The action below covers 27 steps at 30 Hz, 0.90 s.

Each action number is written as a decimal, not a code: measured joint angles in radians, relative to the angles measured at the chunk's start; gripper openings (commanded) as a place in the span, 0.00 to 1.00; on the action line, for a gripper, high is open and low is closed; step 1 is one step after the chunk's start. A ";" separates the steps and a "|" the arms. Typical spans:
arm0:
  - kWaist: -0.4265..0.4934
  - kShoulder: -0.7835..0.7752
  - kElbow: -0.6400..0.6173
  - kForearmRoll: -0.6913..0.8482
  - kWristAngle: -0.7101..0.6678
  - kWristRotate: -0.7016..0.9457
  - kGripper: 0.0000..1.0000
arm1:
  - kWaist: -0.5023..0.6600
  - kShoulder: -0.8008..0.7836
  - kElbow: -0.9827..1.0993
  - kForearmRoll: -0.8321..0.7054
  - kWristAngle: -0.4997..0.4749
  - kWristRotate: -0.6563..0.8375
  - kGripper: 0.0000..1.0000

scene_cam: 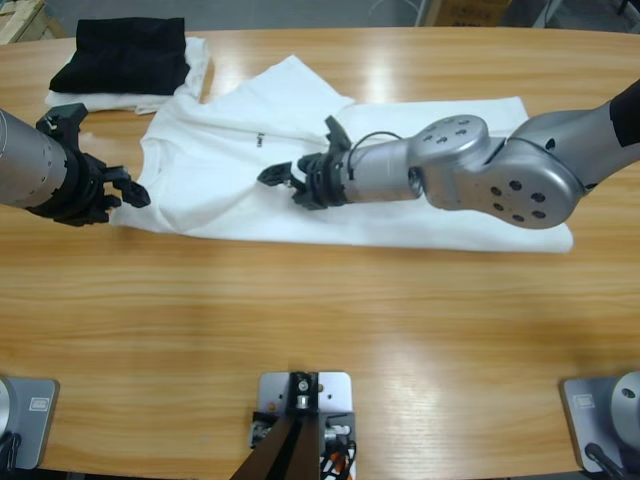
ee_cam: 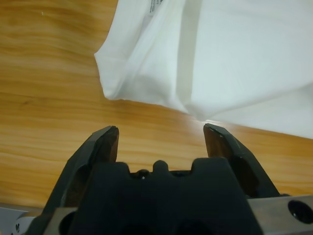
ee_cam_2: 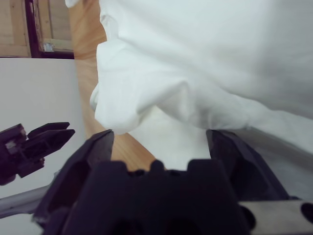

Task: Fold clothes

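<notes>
The large white thin-cotton T-shirt [scene_cam: 400, 200] lies spread and rumpled across the long wooden table [scene_cam: 320, 330]. The left gripper [scene_cam: 118, 190], jaws wide apart and empty, sits just off its near corner. The right gripper [scene_cam: 290, 180] (over the shirt's middle) gapes too, holding nothing, with bunched cloth ahead of it.

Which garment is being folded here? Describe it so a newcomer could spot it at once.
On the long wooden table, look mid-table between the two grippers. The white T-shirt lies spread out there, unlike the black folded garment stacked at the far left corner.
</notes>
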 measured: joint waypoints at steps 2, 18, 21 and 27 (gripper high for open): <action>0.000 0.000 0.000 0.000 0.000 0.000 0.67 | 0.007 0.000 0.000 0.000 0.000 0.000 0.75; 0.009 0.000 0.005 0.000 0.000 0.005 0.67 | 0.010 0.037 -0.006 -0.027 -0.017 0.000 0.74; 0.010 0.000 0.005 0.000 0.000 0.005 0.67 | 0.010 0.036 -0.009 -0.015 -0.022 0.000 0.74; 0.011 0.000 0.005 0.000 0.000 0.012 0.67 | 0.010 0.036 -0.011 -0.030 -0.022 -0.002 0.73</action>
